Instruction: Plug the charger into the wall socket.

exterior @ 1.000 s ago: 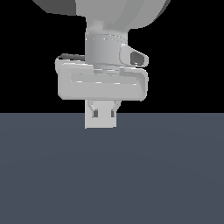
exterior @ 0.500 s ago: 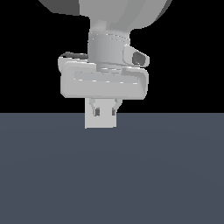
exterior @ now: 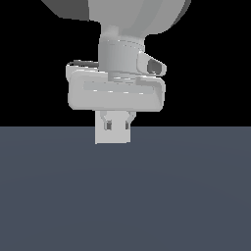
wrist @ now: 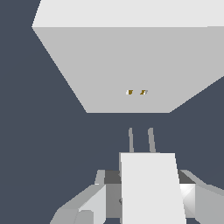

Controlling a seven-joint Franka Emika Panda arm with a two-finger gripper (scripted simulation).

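Hand (wrist: 148, 194) clamped on charger (wrist: 151, 186), prongs short of wall socket (wrist: 127, 65), its edges cut off.

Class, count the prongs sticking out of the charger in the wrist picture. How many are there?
2. Both prongs stick out side by side from the end of the charger, pointing toward the socket without touching it. None seems hidden.

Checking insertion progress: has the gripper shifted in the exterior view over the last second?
Yes. The gripper has drifted slightly toward the exterior view's right but no lower, judged against the floor's horizon line.
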